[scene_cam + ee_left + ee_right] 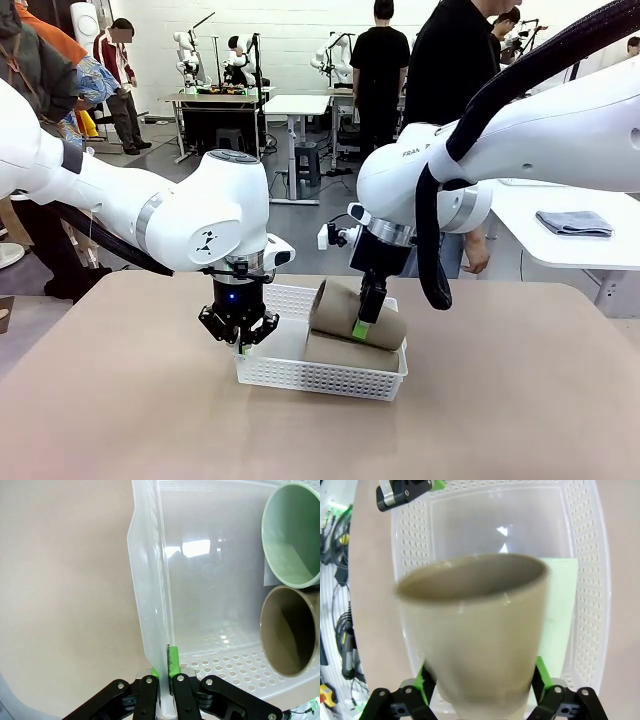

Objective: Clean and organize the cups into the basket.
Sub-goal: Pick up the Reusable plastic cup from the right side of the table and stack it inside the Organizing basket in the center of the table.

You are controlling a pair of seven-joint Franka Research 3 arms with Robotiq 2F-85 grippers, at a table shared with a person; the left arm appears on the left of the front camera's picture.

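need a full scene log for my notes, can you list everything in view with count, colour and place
tan cups: two, matte tan-brown, one lying in the basket, one on top between the right gripper's fingers
green cup: one, pale mint, lying in the basket beside a tan cup
basket: one, white perforated plastic, mid table
table: one, beige
cloth: one, grey, folded on a white table at far right
people: several, some in black tops, standing at the far side
left gripper: shut on the basket's left wall
right gripper: jaws wide around the top tan cup; whether it grips I can't tell
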